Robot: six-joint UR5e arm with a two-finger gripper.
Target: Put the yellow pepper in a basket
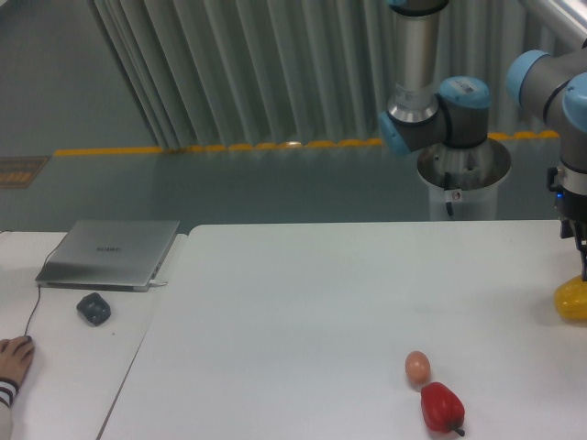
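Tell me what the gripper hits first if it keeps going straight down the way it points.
The gripper points down at the yellow pepper, right under its tip at the frame's right edge. It would probably meet the pepper first; contact may already exist.

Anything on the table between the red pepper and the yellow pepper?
No. In the camera view, only bare white table separates the red pepper from the yellow pepper.

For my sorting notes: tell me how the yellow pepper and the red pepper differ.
The yellow pepper is bright yellow; the red pepper is red with a dark stem. The yellow pepper sits at the table's right edge under the hand; the red pepper lies at the front beside a pinkish egg-shaped thing. Both are small and glossy.
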